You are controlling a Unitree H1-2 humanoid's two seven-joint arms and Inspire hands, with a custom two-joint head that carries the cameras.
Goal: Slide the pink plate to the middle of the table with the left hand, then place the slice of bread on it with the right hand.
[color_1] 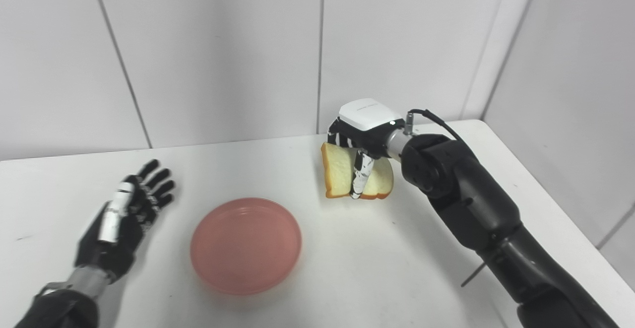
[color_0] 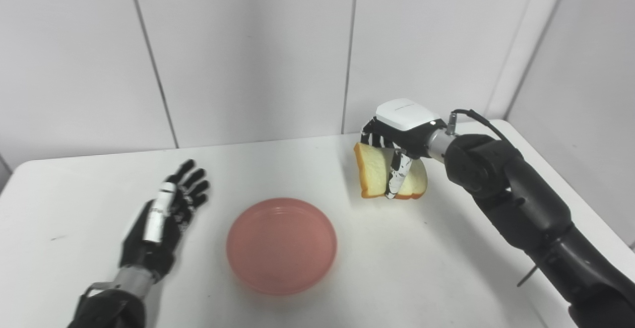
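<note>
Bread slice [color_0: 382, 171] pinched in right hand [color_0: 399, 139], above table, beyond pink plate [color_0: 281, 245].

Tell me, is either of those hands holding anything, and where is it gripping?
The right hand holds the slice of bread near its middle, thumb across the front face. The left hand holds nothing.

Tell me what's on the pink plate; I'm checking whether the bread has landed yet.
Nothing lies on the pink plate. The slice of bread hangs in the right hand, above the table. What's under the plate is hidden.
</note>
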